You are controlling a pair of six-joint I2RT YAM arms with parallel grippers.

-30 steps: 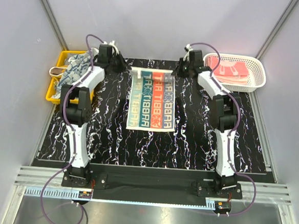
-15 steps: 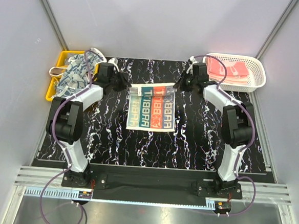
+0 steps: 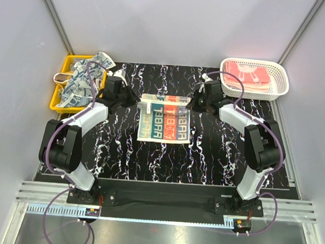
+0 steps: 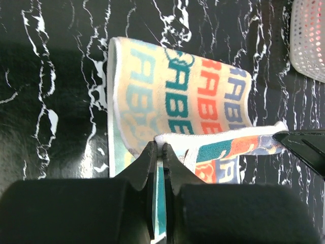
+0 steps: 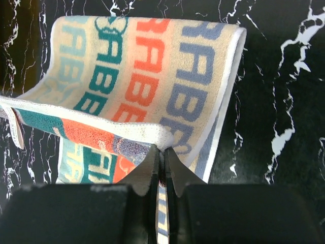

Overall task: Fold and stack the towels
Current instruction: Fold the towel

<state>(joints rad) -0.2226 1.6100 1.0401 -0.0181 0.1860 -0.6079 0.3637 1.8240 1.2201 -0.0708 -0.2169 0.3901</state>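
While left gripper and right gripper pinch its far corners, lettered towel part-lifted

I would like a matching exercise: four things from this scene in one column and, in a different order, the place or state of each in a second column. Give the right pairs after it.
Column one
1. lettered towel
2. yellow tray
3. white basket
4. left claw

Column two
A. far right, holds pink towels
B. shut on a corner of the lettered towel
C. far left, holds patterned towels
D. middle of the table, far edge raised

Pairs: 1-D, 2-C, 3-A, 4-B
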